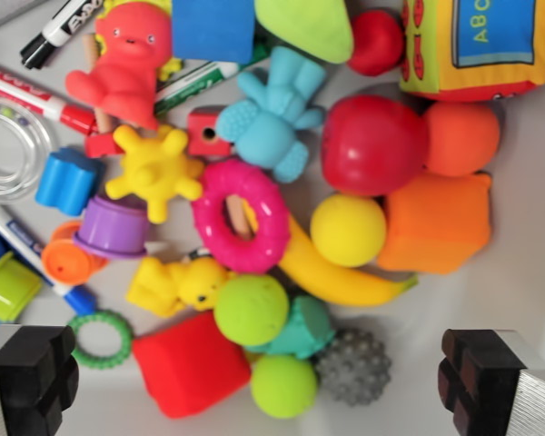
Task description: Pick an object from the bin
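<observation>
A: What writing can be read?

B: The letters "ABC" are seen on the blue panel of the soft fabric cube [477, 41] at the upper right of the wrist view. Part of a label, seemingly "EXPO", is seen on the black marker [59, 27] at the upper left, though it is blurred. The print on the red marker [32, 95] below it cannot be made out.

A: And where are the objects to be picked?

B: They are heaped on the pale floor of the bin [527, 272]. A pink ring [242, 216] is laid at the middle, over a yellow banana [341, 277]. A yellow ball [348, 230] is set just beside an orange block [436, 222], and a red apple [372, 143] is found above them. A blue bear [274, 113] and a yellow spiky toy [154, 171] are placed left of that.

A: What is nearest the end effector?

B: A red cube [189, 363], two green balls [252, 309] [283, 386] and a grey spiky ball [352, 366] are crowded together between the fingers.

A: How is the end effector [254, 381] held?

B: Its black pads [36, 377] are spread wide at the two lower corners, and nothing is gripped between them.
</observation>
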